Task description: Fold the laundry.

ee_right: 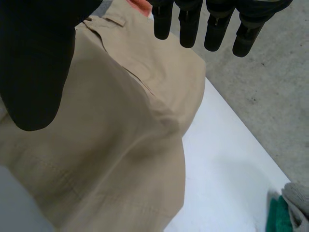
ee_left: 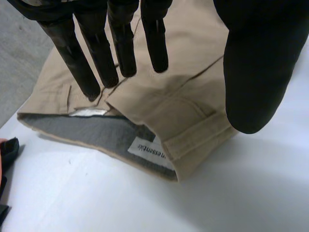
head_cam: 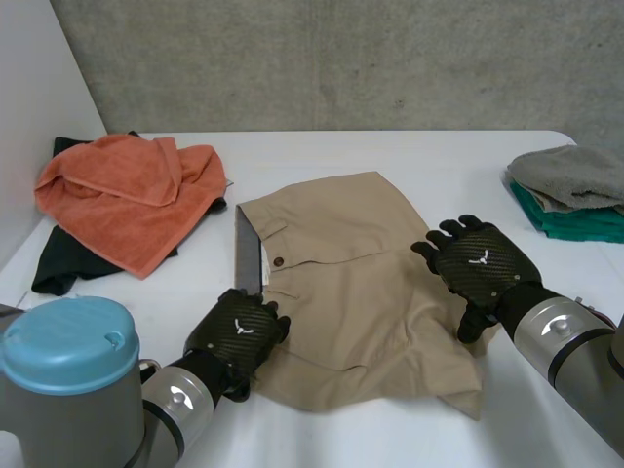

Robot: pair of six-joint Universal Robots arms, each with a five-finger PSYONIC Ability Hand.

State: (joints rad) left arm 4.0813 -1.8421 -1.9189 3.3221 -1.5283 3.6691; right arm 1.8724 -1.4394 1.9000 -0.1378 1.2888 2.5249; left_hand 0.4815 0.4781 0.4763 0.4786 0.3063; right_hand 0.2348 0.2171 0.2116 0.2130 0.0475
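Head view: the tan shorts (head_cam: pixel 341 283) lie flat on the table (head_cam: pixel 390 151) between the two hands. The left hand (head_cam: pixel 237 331) sits at their waistband corner, the right hand (head_cam: pixel 478 261) over the opposite side edge. An orange towel (head_cam: pixel 127 195) on a dark cloth (head_cam: pixel 58 268) lies well beyond the left hand. Grey (head_cam: pixel 570 175) and green (head_cam: pixel 575 222) folded cloths lie beyond the right.

Left wrist view: the fingers (ee_left: pixel 96 53) are straight, the thumb is held apart, and the hand grasps nothing. Under the fingertips the waistband gapes, showing grey lining (ee_left: pixel 96 133) and a label (ee_left: pixel 147 150).

Right wrist view: this hand is likewise released, fingers (ee_right: pixel 188 24) straight above the shorts' far edge, thumb wide of them.

The likely trouble is that gaping waistband. A pinch there could catch the top layer alone and drag the layers apart. The hands also sit at unlike spots on the cloth — lifting from there may skew the fold.
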